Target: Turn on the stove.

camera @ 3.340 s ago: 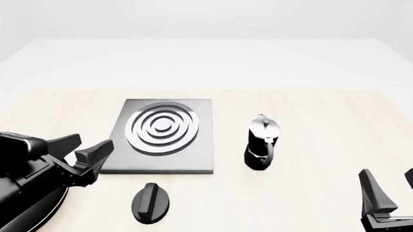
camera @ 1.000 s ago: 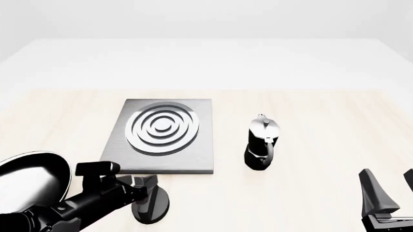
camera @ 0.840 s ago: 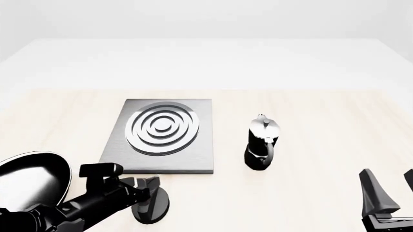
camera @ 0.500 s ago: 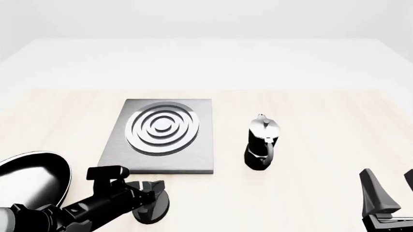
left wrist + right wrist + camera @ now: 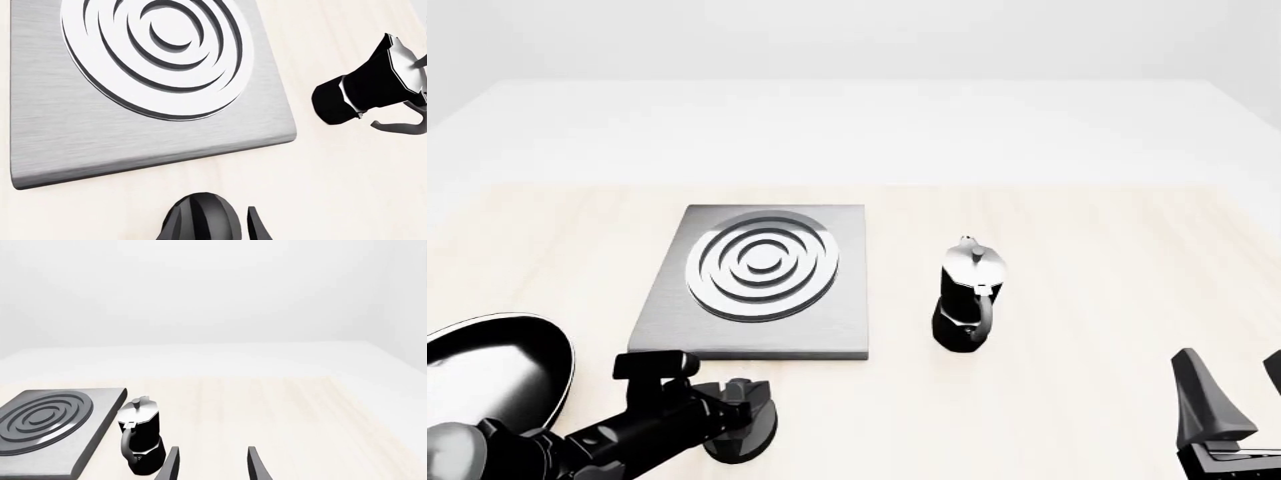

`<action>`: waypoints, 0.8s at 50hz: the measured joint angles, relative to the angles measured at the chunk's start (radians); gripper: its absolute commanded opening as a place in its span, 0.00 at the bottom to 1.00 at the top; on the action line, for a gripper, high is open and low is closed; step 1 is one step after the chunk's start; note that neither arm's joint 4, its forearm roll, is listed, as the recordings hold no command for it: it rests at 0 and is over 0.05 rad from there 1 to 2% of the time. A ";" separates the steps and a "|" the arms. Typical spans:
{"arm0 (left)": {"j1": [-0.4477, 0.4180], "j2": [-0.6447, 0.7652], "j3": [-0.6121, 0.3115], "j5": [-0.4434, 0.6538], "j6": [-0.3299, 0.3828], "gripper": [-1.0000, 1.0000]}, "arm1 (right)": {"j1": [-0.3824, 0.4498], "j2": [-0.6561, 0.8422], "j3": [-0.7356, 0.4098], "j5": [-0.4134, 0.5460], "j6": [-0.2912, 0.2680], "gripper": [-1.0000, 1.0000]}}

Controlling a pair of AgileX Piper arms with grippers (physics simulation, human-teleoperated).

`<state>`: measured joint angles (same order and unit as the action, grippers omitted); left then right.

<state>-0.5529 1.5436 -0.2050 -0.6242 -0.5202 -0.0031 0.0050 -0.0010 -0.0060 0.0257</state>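
Left gripper (image 5: 737, 418) down on the knob (image 5: 745, 432), at 6 o'clock of the stove (image 5: 758, 283) just off its near edge; fingers seemingly set either side of the raised bar, closure not clear enough to tell. Bar's direction hidden in front view; in left wrist view knob (image 5: 200, 220) cropped, with one finger (image 5: 256, 227) just beside it. Stove's long axis running 12 to 6. Moka pot (image 5: 968, 297) at 3 o'clock of the stove. Frying pan (image 5: 487, 370) at 8 o'clock. Right gripper (image 5: 212, 464) open wide, holding nothing.

knob (image 5: 747, 432) partly hidden, left gripper (image 5: 737, 408) grip unclear
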 measured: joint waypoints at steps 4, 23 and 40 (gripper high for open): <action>0.008 -0.001 0.000 0.001 0.006 1.00 | 0.000 0.000 0.000 0.000 0.001 1.00; 0.077 -0.023 0.004 0.012 0.033 1.00 | -0.001 -0.001 0.000 -0.001 0.001 1.00; 0.140 -0.060 -0.003 0.042 0.055 1.00 | 0.000 -0.001 0.000 0.000 -0.001 1.00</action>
<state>-0.4127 1.4839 -0.2076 -0.5818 -0.4656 -0.0036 0.0037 -0.0012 -0.0055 0.0243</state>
